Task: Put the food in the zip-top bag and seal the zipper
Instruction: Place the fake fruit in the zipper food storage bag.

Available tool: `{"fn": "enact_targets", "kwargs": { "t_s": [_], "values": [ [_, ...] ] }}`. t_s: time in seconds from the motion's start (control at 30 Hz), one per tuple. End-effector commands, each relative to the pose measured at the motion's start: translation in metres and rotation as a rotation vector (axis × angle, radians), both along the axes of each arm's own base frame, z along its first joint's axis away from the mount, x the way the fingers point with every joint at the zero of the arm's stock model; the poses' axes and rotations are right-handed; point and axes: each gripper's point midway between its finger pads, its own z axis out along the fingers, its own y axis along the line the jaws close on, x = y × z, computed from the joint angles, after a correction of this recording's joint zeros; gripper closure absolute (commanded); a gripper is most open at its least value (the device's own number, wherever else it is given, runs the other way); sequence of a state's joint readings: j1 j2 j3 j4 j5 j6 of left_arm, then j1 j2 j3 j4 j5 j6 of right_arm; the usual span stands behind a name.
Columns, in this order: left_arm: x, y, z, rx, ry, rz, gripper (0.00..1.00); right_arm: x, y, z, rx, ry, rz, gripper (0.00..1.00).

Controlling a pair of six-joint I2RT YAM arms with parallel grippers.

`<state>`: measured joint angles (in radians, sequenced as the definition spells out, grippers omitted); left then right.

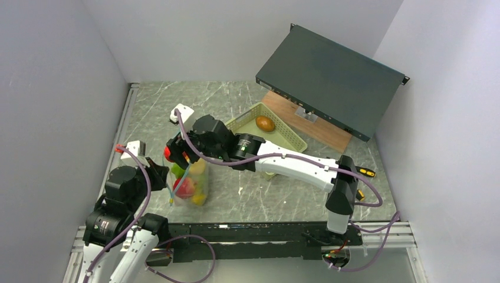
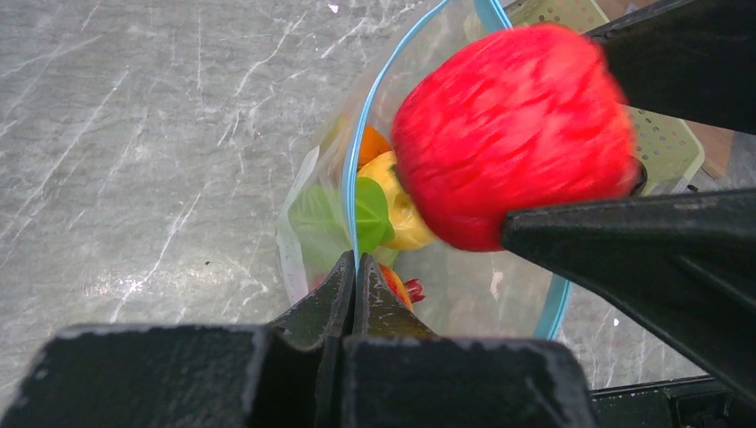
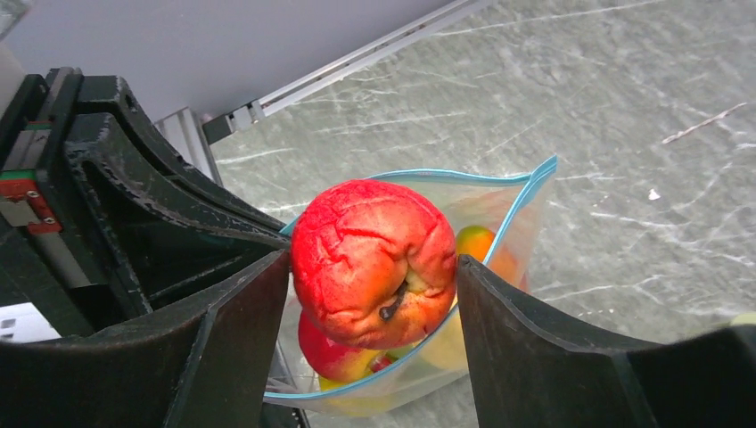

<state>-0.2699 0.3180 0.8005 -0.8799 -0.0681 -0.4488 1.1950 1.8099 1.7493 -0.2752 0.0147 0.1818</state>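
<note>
The zip-top bag (image 1: 191, 187) stands open on the table with several pieces of food inside, red, yellow, green and orange. My left gripper (image 2: 355, 267) is shut on the bag's near rim, pinching the teal zipper (image 2: 365, 116) and holding the mouth up. A wrinkled red apple (image 3: 370, 263) sits between both fingers of my right gripper (image 3: 373, 263), just above the bag's mouth (image 3: 499, 218). In the top view the right gripper (image 1: 174, 154) hangs over the bag's left end. A brown piece of food (image 1: 265, 123) lies in the basket.
The pale green slatted basket (image 1: 293, 140) stands behind the right arm. A dark flat case (image 1: 330, 79) leans on a wooden board (image 1: 324, 130) at the back right. Screwdrivers (image 1: 365, 172) lie by the right arm's elbow. Walls close in left and right.
</note>
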Motion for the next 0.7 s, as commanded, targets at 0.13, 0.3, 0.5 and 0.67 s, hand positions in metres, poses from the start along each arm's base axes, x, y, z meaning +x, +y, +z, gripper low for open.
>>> {"fn": "enact_targets", "kwargs": {
  "t_s": [0.13,0.3,0.5,0.67],
  "values": [
    [0.004,-0.003,0.009,-0.008,-0.036,-0.014,1.00,0.009,0.002,0.025,-0.015,-0.145,-0.071,0.25],
    [0.004,-0.003,0.009,-0.008,-0.039,-0.014,1.00,0.011,-0.001,0.030,-0.030,-0.173,-0.086,0.24],
    [0.004,-0.003,0.009,-0.007,-0.038,-0.015,1.00,0.006,-0.021,0.059,0.037,-0.208,-0.102,0.24],
    [0.004,-0.003,0.009,-0.006,-0.038,-0.016,1.00,0.005,-0.049,0.088,0.108,-0.251,-0.142,0.24]
  ]
}}
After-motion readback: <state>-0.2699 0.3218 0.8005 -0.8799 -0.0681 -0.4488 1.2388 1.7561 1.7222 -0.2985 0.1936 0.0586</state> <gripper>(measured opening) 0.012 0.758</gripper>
